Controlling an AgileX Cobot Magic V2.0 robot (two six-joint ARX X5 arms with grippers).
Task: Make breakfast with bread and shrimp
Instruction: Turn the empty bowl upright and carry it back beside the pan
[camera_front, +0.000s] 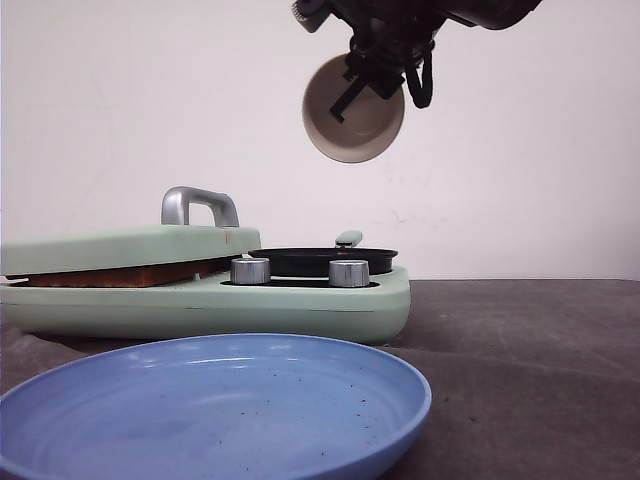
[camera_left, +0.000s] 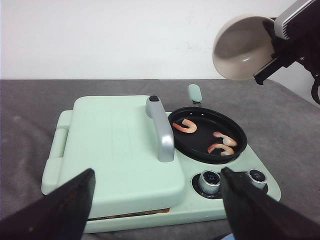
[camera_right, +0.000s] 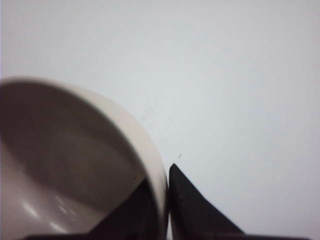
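The bread (camera_front: 120, 274) shows only as a brown edge under the closed lid (camera_left: 120, 150). Three shrimp (camera_left: 186, 126) in the pan (camera_left: 208, 135) appear only from the left wrist. The right gripper (camera_right: 167, 200) pinches the tipped bowl (camera_front: 354, 110); the left gripper (camera_left: 157, 205) gapes empty.

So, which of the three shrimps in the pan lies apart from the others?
The shrimp nearest the lid handle; it lies alone, while the other two shrimps lie close together at the pan's opposite side.
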